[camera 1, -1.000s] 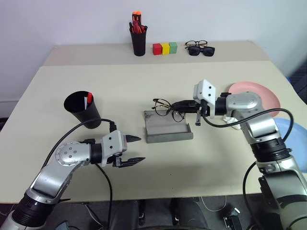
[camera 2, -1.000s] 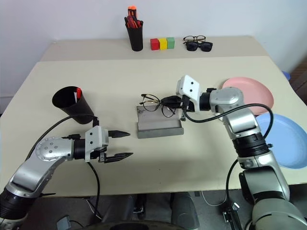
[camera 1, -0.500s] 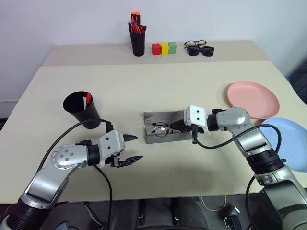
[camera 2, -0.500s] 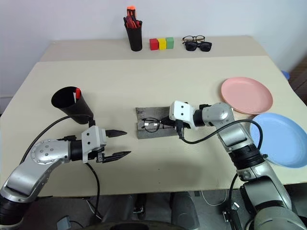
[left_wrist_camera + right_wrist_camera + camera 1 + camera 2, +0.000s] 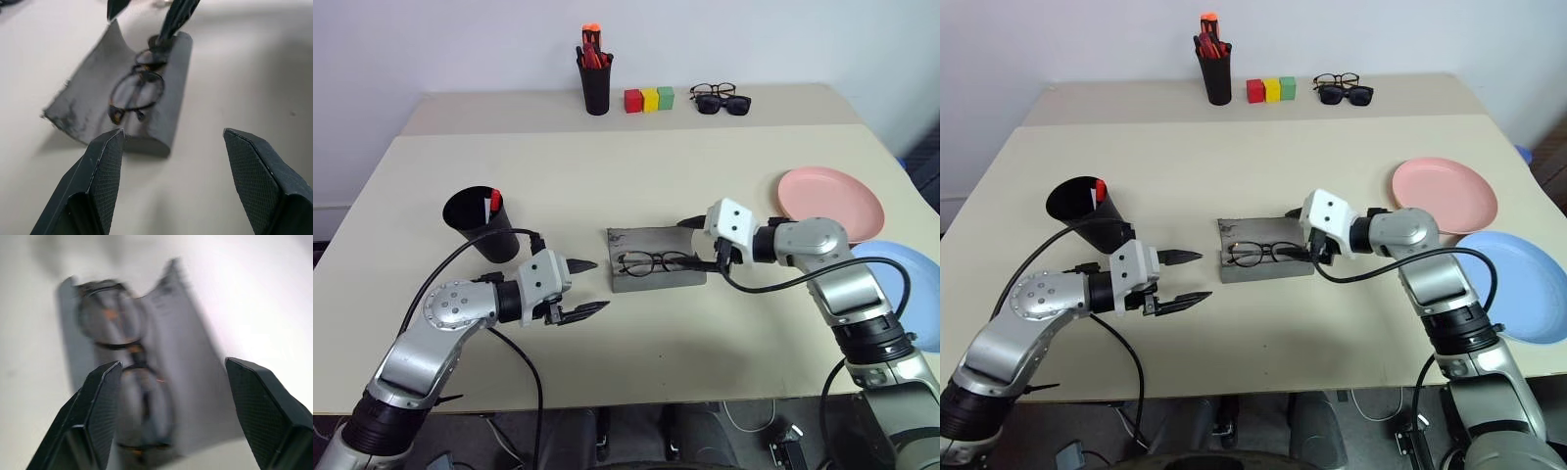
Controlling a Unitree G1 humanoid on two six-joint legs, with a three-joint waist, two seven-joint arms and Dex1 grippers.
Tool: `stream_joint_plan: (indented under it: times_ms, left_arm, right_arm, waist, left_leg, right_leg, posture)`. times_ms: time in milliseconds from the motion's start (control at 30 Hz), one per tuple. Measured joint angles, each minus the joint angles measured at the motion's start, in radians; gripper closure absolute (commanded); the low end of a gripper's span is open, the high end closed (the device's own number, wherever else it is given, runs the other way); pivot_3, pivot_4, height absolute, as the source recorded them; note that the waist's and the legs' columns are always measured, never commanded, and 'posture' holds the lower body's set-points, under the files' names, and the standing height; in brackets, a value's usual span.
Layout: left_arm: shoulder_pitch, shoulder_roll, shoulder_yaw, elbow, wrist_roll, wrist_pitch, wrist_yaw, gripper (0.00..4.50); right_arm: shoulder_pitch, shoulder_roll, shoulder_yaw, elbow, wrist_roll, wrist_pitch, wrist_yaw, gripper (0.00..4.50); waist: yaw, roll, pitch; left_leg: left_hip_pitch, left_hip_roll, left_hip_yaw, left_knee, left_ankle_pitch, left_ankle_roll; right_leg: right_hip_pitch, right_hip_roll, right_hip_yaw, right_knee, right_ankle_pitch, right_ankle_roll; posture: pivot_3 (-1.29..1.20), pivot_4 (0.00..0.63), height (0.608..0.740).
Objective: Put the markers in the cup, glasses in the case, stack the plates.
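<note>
From my head cameras I see the grey case [image 5: 655, 260] lying open at the middle of the table [image 5: 607, 176], with the glasses [image 5: 653, 260] resting inside it. My right gripper [image 5: 697, 245] sits at the case's right end, its fingers spread and nothing between them. My left gripper [image 5: 590, 287] hovers off the case's left end, fingers apart and empty. The black cup [image 5: 482, 224] stands near my left arm with a red marker [image 5: 493, 202] poking up inside; I cannot tell from here whether the white one is in it too. The pink plate [image 5: 830, 202] lies to the right, and the light blue plate [image 5: 911, 284] lies nearer me, the two unstacked, my right arm hiding whether their rims meet. At the far edge stand a pen pot [image 5: 596, 86], three coloured blocks [image 5: 649, 99] and spare spectacles with sunglasses [image 5: 722, 98].

My left wrist camera shows what the head misses: the glasses [image 5: 138, 93] lying along the trough of the case [image 5: 98, 100], arms folded, with my right gripper's fingertips [image 5: 177, 14] at its far end. My own fingers [image 5: 105, 166] stand wide.

My right wrist camera is blurred, but it shows the lenses [image 5: 128, 377] lengthwise in the case [image 5: 188, 377], framed by my parted fingers [image 5: 100, 404].
</note>
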State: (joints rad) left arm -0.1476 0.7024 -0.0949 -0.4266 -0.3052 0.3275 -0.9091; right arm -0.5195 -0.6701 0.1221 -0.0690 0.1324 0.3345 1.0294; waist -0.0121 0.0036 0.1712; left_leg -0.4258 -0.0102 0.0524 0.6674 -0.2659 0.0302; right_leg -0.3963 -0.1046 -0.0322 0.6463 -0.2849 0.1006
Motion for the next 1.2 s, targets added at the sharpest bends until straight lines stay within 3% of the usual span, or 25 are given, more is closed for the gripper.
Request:
stream_joint_plan:
  times_ms: [267, 467, 567, 700, 1200]
  left_arm:
    - [-0.127, -0.08, -0.035, 0.083, 0.04, 0.022, 0.061, 1.19]
    - [-0.188, -0.139, -0.113, 0.168, 0.119, 0.009, 0.089, 1.19]
    - [-0.22, -0.164, -0.13, 0.187, 0.14, 0.008, 0.102, 2.0]
    - [-0.245, -0.18, -0.131, 0.197, 0.15, 0.01, 0.106, 3.91]
    - [-0.264, -0.188, -0.167, 0.196, 0.121, 0.048, 0.003, 3.91]
  right_arm:
    - [0.104, -0.006, -0.121, -0.119, 0.091, 0.128, -0.083, 1.11]
    - [0.196, -0.008, -0.14, -0.223, 0.151, 0.19, -0.117, 1.11]
    - [0.201, -0.008, -0.141, -0.249, 0.167, 0.208, -0.139, 1.08]
    - [0.242, -0.02, -0.186, -0.295, 0.203, 0.234, -0.158, 1.08]
    - [0.373, -0.028, -0.275, -0.41, 0.309, 0.309, -0.225, 1.08]
  waist:
    - [0.002, 0.0, 0.0]
    - [0.005, -0.001, 0.0]
    - [0.004, -0.001, 0.0]
    - [0.007, -0.001, 0.0]
    - [0.011, -0.001, 0.0]
  left_leg:
    - [0.0, 0.0, 0.0, 0.0, 0.0, 0.0]
    - [0.0, 0.0, 0.0, 0.001, 0.001, 0.001]
    - [0.0, 0.0, 0.0, 0.001, 0.0, 0.001]
    - [0.0, 0.0, 0.0, 0.001, 0.001, 0.001]
    - [0.0, 0.001, -0.001, 0.001, 0.001, 0.001]
  right_leg:
    - [0.0, 0.001, 0.0, 0.0, 0.0, 0.0]
    - [0.001, 0.002, 0.0, 0.001, 0.0, 0.0]
    - [0.001, 0.003, 0.0, 0.001, 0.0, 0.0]
    - [0.001, 0.004, 0.0, 0.001, 0.0, 0.001]
    - [0.002, 0.004, 0.0, 0.001, 0.0, 0.001]
  posture:
    - [0.0, 0.15, 0.74]
    - [0.0, 0.15, 0.74]
    - [0.0, 0.15, 0.74]
    - [0.0, 0.15, 0.74]
    - [0.0, 0.15, 0.74]
